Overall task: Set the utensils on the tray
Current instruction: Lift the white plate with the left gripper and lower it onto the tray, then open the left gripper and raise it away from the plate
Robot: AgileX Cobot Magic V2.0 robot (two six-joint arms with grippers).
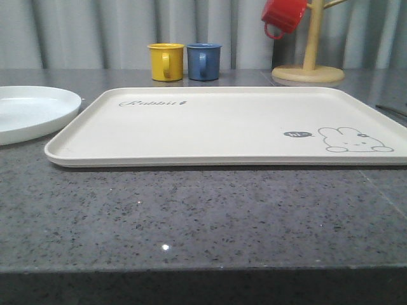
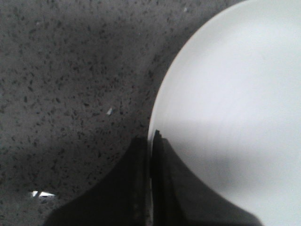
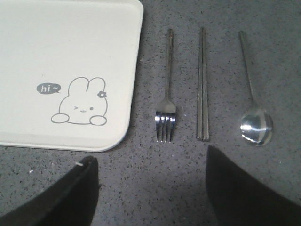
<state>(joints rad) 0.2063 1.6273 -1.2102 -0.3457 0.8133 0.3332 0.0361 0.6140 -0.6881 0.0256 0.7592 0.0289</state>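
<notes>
Lying beside the tray [image 3: 70, 47]: fork [image 3: 167, 94], chopsticks [image 3: 202, 84], spoon [image 3: 254, 103], untouched.

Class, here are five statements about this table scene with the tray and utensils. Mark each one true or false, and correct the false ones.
1. The fork, chopsticks and spoon lie on the stone table, beside the tray. True.
2. The chopsticks lie between the fork and the spoon. True.
3. The right gripper is shut on the fork. False: its jaws stand wide apart and hold nothing.
4. The red mug stands on the table next to the blue mug. False: it hangs on the wooden mug tree; the yellow mug stands beside the blue one.
5. The left gripper is shut, at the rim of the round white plate. True.
</notes>
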